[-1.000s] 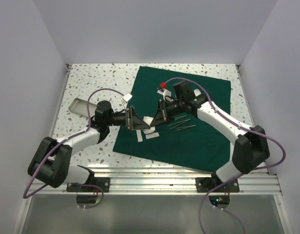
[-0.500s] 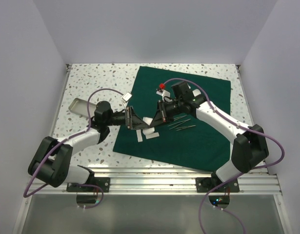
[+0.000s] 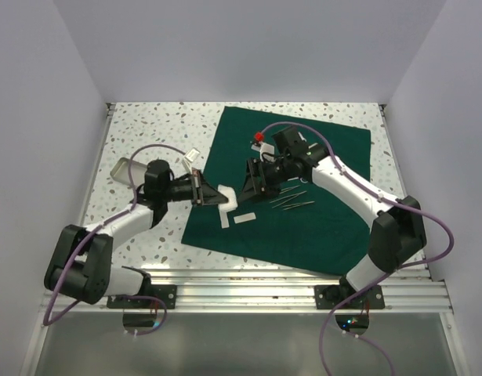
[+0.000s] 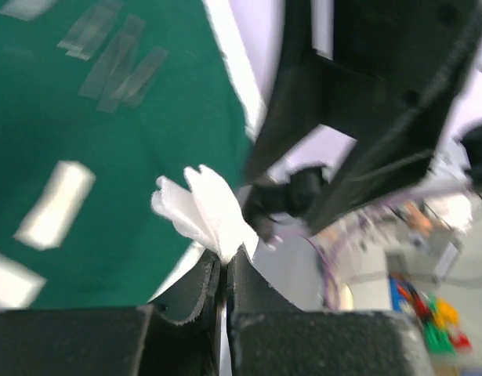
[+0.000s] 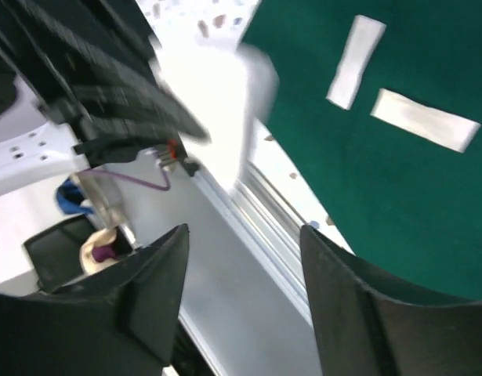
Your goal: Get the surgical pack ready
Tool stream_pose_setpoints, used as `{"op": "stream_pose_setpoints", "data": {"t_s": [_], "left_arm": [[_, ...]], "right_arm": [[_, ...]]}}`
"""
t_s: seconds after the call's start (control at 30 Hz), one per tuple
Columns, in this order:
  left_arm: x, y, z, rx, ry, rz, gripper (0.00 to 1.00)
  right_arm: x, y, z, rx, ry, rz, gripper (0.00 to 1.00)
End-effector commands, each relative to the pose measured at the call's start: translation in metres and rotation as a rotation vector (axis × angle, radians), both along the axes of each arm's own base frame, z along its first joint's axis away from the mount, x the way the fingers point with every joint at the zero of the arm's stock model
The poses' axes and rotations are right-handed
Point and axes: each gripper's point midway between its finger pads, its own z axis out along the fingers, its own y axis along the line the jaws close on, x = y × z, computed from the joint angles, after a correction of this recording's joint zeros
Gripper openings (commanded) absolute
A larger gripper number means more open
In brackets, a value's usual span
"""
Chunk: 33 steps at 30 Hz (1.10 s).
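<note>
Bright light, blurry wrist views.

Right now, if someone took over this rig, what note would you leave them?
Left end effector: shut on a gauze piece, held over the left part of the drape.
Right end effector: open, empty, close beside it.
On the drape: two gauze strips, steel instruments. The tray sits on the table, left of the drape.
Done: drape spread flat, items laid out.
Left: probably set down the held gauze, bring in the tray, fold the drape.
</note>
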Motion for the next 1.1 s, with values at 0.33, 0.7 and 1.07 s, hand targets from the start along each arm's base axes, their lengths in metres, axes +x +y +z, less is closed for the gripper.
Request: {"op": "stream_pose_setpoints", "data": {"t_s": [0.33,0.7,1.07], "left_arm": [[0.105,0.229,-0.026,0.392,-0.045,0.715,0.0],[0.16,0.318,-0.046,0.514,0.052,0.995,0.0],[0.187,0.347,-0.072,0.549,0.129,1.098,0.0]], "right_arm": [[-0.012,-0.034,-0.01,-0.196,-0.021,-0.02,0.66],[-0.029,-0.04,-0.023,-0.186,-0.002,0.037,0.67],[-0.034,-0.039,-0.029,-0.176,0.022,0.058,0.67]]}}
